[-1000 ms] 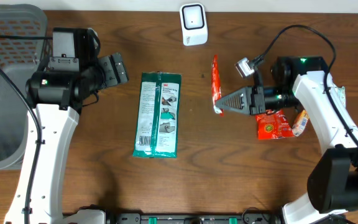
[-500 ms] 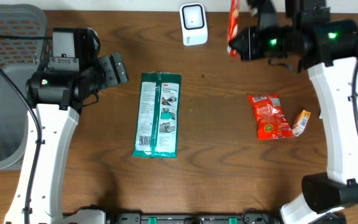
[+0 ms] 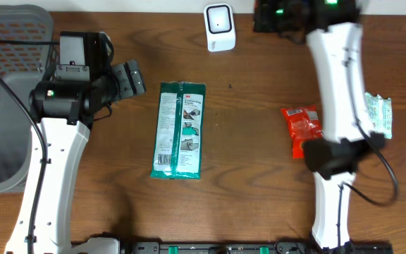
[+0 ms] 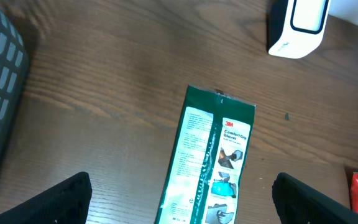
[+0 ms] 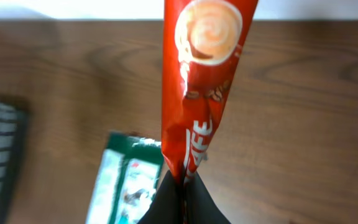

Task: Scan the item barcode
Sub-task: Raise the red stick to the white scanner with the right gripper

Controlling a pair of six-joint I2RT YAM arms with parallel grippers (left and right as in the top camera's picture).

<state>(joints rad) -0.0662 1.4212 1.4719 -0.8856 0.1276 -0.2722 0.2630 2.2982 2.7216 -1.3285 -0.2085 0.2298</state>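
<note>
Red coffee stick packet (image 5: pixel 197 81) is hanging in the air over the brown table (image 3: pixel 252 197) near the white scanner (image 3: pixel 218 27), the right gripper (image 5: pixel 180 190) is pinching its end tight, the left gripper (image 3: pixel 129 79) is hovering wide open beside the green packet (image 3: pixel 180 129), and the grey basket (image 3: pixel 5 42) is sitting at the left edge.

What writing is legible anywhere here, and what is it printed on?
"3M", "Comfort Grip": flat green plastic packet.
"AFE", a cut-off word: long red sachet held by the right gripper.
Fine print on the green packet and the crumpled red bag: too small to read.
</note>
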